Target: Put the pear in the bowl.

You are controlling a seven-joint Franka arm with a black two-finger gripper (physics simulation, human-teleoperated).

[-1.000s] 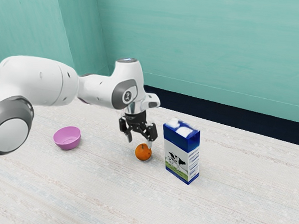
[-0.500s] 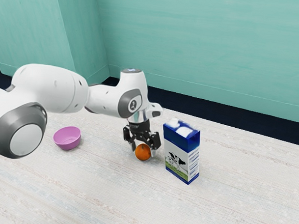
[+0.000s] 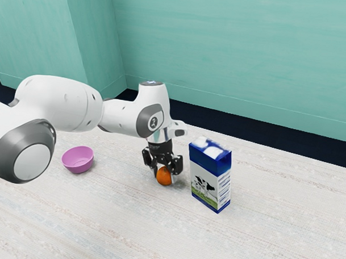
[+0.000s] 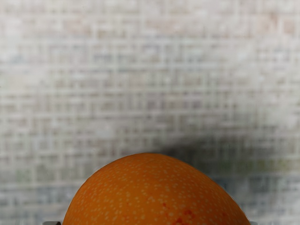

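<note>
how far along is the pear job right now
Reaching the pear looks done: the gripper is down around the orange-coloured fruit, a finger against each side. In hand is the grasp; the fruit sits low at the table, with no clear lift visible. Left: lifting it, carrying it over to the pink bowl, which stands well apart, then lowering and releasing it.

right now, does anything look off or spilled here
Nothing looks spilled or tipped: the bowl and carton stand upright. One oddity: the supposed pear in my gripper is orange-skinned and rounded, more like an orange.
</note>
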